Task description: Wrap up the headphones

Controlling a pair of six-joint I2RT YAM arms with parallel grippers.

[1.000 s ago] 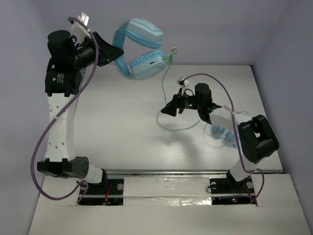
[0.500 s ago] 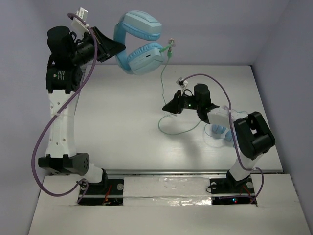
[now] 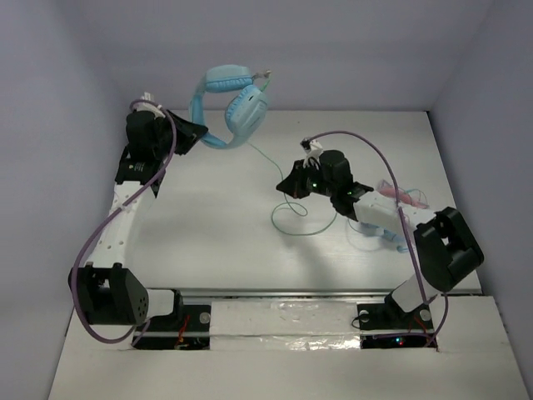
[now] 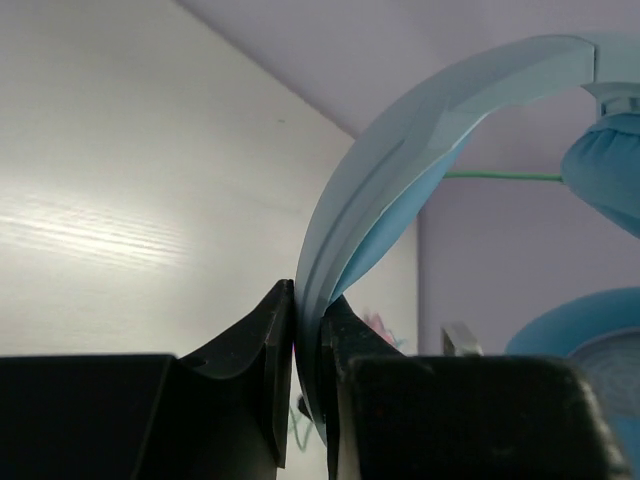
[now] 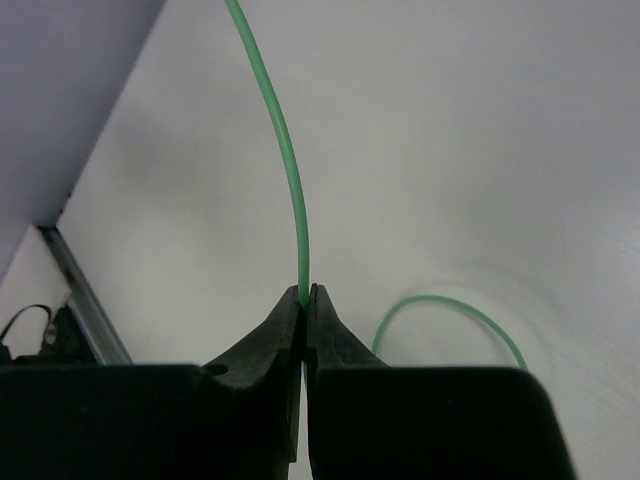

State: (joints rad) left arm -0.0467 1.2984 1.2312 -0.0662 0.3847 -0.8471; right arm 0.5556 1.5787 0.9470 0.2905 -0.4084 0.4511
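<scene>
The light blue headphones hang in the air at the back left, held by the headband in my left gripper, which is shut on it. Their thin green cable runs down from an ear cup to my right gripper, which is shut on the cable. Beyond the grip, the cable lies in loose loops on the table.
A smaller, darker blue headset and a pink wiry item lie on the white table under my right arm. Lilac walls close in the back and both sides.
My right gripper has shut on the green cable. My left arm has lowered and swung the headphones, turning them so the ear cups face sideways.
</scene>
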